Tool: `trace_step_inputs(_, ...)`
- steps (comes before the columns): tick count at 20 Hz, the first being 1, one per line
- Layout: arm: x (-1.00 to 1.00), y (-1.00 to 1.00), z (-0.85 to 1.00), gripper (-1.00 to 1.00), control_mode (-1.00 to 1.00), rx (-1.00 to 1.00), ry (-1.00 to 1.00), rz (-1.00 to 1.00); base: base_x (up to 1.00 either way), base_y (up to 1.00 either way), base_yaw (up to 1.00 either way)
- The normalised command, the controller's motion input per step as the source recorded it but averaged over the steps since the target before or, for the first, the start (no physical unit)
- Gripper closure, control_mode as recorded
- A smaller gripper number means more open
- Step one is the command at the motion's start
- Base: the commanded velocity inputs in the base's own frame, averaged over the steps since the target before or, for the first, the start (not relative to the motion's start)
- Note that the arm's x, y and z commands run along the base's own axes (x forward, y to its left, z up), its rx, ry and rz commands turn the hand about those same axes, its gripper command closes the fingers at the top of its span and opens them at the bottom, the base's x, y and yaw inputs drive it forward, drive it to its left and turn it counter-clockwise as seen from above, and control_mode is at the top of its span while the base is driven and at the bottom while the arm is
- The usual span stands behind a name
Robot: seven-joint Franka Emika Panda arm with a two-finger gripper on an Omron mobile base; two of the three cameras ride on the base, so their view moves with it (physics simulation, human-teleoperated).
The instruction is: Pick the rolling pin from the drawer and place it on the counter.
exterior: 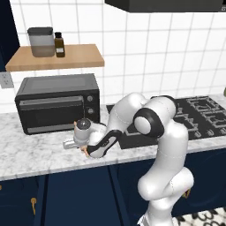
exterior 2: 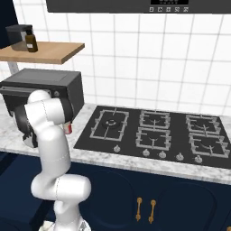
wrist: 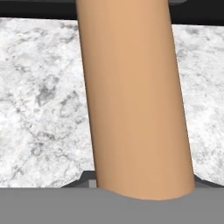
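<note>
1. Rolling pin [exterior: 83, 150] peeks out as a small tan end under the pincer [exterior: 82, 148], low over the marbled surface [exterior: 31, 154] before the toaster oven [exterior: 57, 102].
2. Right base view: the arm [exterior 2: 47, 131] hides the hand; a bump against the oven is possible.
3. Hand view: the pin fills the centre, seemingly clenched; released unlevel, it may roll off the edge.

One rolling pin [wrist: 135, 100], one toaster oven [exterior: 57, 102], one wooden wall shelf [exterior: 55, 57] holding one grey canister [exterior: 41, 42] and one brown bottle [exterior: 59, 45]. One cooktop [exterior 2: 158, 133] has five burners and five knobs.
</note>
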Motion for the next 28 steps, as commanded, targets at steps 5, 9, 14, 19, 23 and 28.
trace_step_inputs(5,0.0,0.0,0.0,-1.0,-1.0,0.0,0.0,0.0,0.0,0.0,0.0)
trace_step_inputs(9,0.0,0.0,0.0,-1.0,-1.0,0.0,0.0,0.0,0.0,0.0,0.0)
trace_step_inputs(14,0.0,0.0,0.0,-1.0,-1.0,0.0,0.0,0.0,0.0,0.0,0.0)
trace_step_inputs(19,-0.35,-0.1,0.26,-1.0,-1.0,0.0,-0.05,-0.01,0.0,0.0,0.0)
trace_step_inputs(23,-0.47,-0.14,0.46,-1.0,-1.0,0.0,-0.02,-0.01,0.0,0.0,0.0)
trace_step_inputs(28,-0.26,-0.15,0.77,-1.0,-1.0,0.0,-0.02,0.0,0.0,0.0,0.0)
